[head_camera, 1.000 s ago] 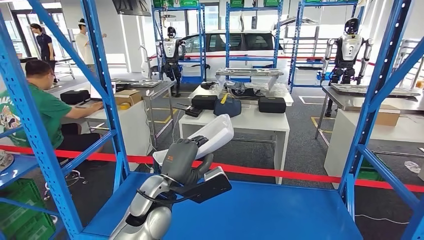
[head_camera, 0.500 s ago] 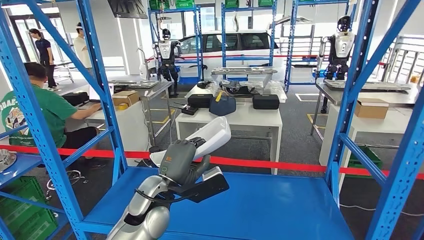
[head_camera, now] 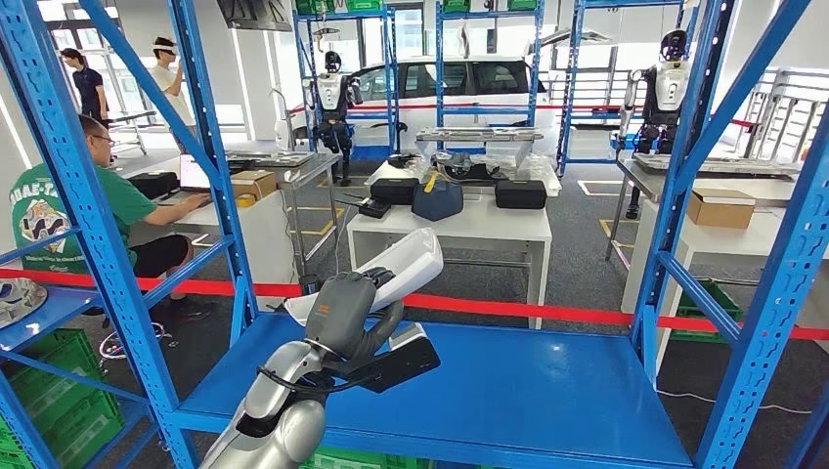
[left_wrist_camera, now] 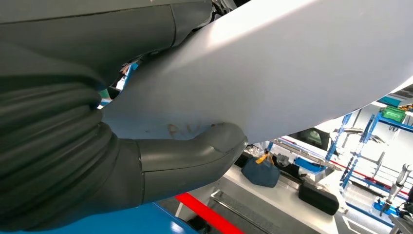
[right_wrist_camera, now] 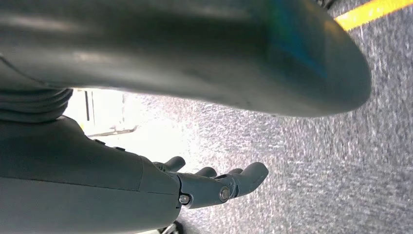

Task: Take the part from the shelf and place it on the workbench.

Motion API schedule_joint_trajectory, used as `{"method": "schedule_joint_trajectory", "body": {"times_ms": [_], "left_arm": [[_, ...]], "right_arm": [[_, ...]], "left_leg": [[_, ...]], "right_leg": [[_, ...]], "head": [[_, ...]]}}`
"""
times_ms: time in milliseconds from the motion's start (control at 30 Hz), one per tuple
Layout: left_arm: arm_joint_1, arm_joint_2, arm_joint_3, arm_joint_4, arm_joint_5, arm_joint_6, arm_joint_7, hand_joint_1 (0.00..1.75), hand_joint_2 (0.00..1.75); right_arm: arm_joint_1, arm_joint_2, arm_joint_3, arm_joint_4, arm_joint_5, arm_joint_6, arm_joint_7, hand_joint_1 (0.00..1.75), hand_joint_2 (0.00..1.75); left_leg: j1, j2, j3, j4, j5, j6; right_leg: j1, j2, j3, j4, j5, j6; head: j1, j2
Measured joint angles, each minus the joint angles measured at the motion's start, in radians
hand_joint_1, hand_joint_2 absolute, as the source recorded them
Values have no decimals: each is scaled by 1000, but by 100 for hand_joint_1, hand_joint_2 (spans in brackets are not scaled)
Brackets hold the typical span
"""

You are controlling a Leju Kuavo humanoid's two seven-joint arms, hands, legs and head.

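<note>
The left hand [head_camera: 344, 311] holds the white part [head_camera: 376, 274] above the left front stretch of the blue shelf [head_camera: 528, 376]. Its fingers are wrapped over the top of the part and its thumb [left_wrist_camera: 195, 156] presses against the underside. The part is a long, smooth white shell, tilted so that its far end points up and away toward the white worktop [head_camera: 469, 227] beyond the shelf. It touches nothing but the hand and hangs clear of the shelf board.

The right hand [right_wrist_camera: 214, 185] hangs over grey carpet floor [right_wrist_camera: 341, 170]. Its fingers are loosely bent and apart, with nothing in them.

A red tape [head_camera: 547, 313] is strung above the floor between the shelf and the white worktop. On that worktop lie black cases [head_camera: 520, 194] and a dark blue bag [head_camera: 436, 200]. At the left a person in a green shirt [head_camera: 59, 210] sits at a desk, and two more people stand farther back. Two other humanoid robots [head_camera: 332, 98] stand in the background, near a white car [head_camera: 459, 83]. A cardboard box [head_camera: 720, 207] rests on a worktop at the right.
</note>
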Motion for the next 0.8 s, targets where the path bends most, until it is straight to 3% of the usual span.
{"method": "schedule_joint_trajectory", "body": {"times_ms": [67, 100, 167, 200, 233, 300, 367, 467, 500, 567, 633, 667, 700, 733, 800], "left_arm": [[0, -1, 0, 0, 0, 0, 0, 175, 175], [-1, -1, 0, 1, -1, 0, 0, 175, 175], [-3, -3, 0, 6, -3, -3, -3, 175, 175], [-3, -3, 0, 10, -4, -5, -5, 175, 175], [-2, -3, 0, 14, -4, -6, -6, 175, 175], [-3, -3, 0, 17, -2, -6, -6, 175, 175], [-4, -4, 0, 19, 1, -6, -6, 175, 175], [-4, -2, -1, 25, 4, -3, -6, 175, 175], [-4, 0, -1, 27, 5, -2, -6, 175, 175], [-4, 4, -1, 31, 5, 0, -6, 175, 175], [-3, 6, -1, 35, 5, 0, -6, 175, 175], [-2, 7, -1, 37, 5, 0, -6, 175, 175], [-2, 7, -1, 40, 5, 0, -6, 175, 175], [-2, 8, -1, 41, 5, 0, -6, 175, 175], [-4, 7, -1, 41, 5, 0, -6, 175, 175]], "right_arm": [[1, 1, 0, 0, -1, 0, 0, 0, 0], [1, 1, 0, 0, -4, 0, 1, 0, 0], [1, 0, 0, 0, -14, -7, 2, 0, 0], [1, 0, 0, 0, -20, -12, 3, 0, 0], [1, -1, 0, 0, -23, -17, 3, 0, 0], [-1, -1, -1, 0, -22, -23, 3, 0, 0], [-2, -1, 0, 0, -13, -29, 3, 0, 0], [0, 1, 1, 0, -1, -43, 3, 0, 0], [1, 2, 2, 0, 0, -46, 3, 0, 0], [1, 2, 2, 0, 0, -50, 3, 0, 0], [1, 2, 2, 0, 0, -52, 3, 0, 0], [2, 2, 2, 0, 0, -52, 3, 0, 0], [2, 2, 2, 0, 0, -52, 3, 0, 0], [2, 2, 2, 0, 0, -52, 3, 0, 0], [1, 4, 2, 0, 1, -52, 3, 0, 0]], "left_leg": [[4, 2, 1, -9, 9, 4], [7, 4, -6, -16, 24, 10], [13, 8, -41, -22, 64, 20], [13, 9, -65, -16, 78, 21], [14, 10, -85, -6, 87, 19], [15, 10, -113, 16, 93, 11], [11, 10, -130, 35, 97, 2], [9, 8, -141, 43, 104, -14], [10, 6, -148, 55, 89, -20], [15, 4, -178, 134, 15, -33], [19, 3, -212, 262, -66, -41], [20, 3, -217, 305, -80, -42], [21, 3, -206, 316, -76, -41], [20, 3, -175, 286, -55, -36], [17, 1, -74, 150, -20, -19]], "right_leg": [[1, 1, -4, 3, -6, 3], [3, 1, -19, 42, -44, 5], [6, 1, -59, 190, -136, 12], [6, 1, -61, 243, -162, 15], [6, 1, -36, 241, -150, 18], [5, -1, 55, 114, -125, 19], [8, 1, 101, 40, -134, 7], [6, 3, 90, 35, -130, -20], [4, 2, 84, 33, -122, -28], [3, 0, 66, 31, -103, -38], [3, 0, 44, 31, -84, -39], [3, -1, 32, 31, -75, -39], [4, -1, 21, 31, -66, -38], [5, -1, 11, 31, -57, -37], [7, 0, -4, 31, -41, -34]], "head": [[0, 0], [1, 0], [2, 0], [2, 0], [3, 0], [3, 0], [3, 0], [2, 0], [2, 0], [1, 0], [1, 0], [1, 0], [1, 0], [1, 0], [1, 0]]}}
